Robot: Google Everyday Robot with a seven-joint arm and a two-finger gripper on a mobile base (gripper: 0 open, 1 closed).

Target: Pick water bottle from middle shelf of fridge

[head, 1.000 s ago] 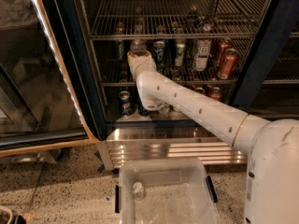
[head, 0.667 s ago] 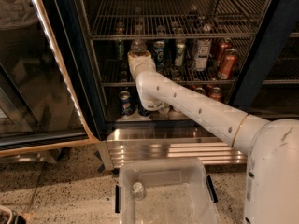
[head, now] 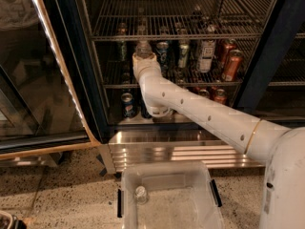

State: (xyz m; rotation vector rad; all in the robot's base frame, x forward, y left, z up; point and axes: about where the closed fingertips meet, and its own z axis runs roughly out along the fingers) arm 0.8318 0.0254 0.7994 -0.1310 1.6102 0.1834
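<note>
The fridge (head: 181,149) stands open, with wire racks inside. The water bottle (head: 143,48), clear with a ribbed top, stands at the left of the middle shelf (head: 116,85). My white arm reaches in from the lower right. My gripper (head: 144,60) is at the bottle, just below its visible top, and the wrist hides the gripper's end and the bottle's lower part.
Slim tall cans (head: 206,55) and red cans (head: 232,65) stand on the same rack to the right. The rack above is empty, and cola cans (head: 127,104) sit on the rack below. The open glass door (head: 43,80) is at left. A clear plastic bin (head: 125,178) sits on the floor in front.
</note>
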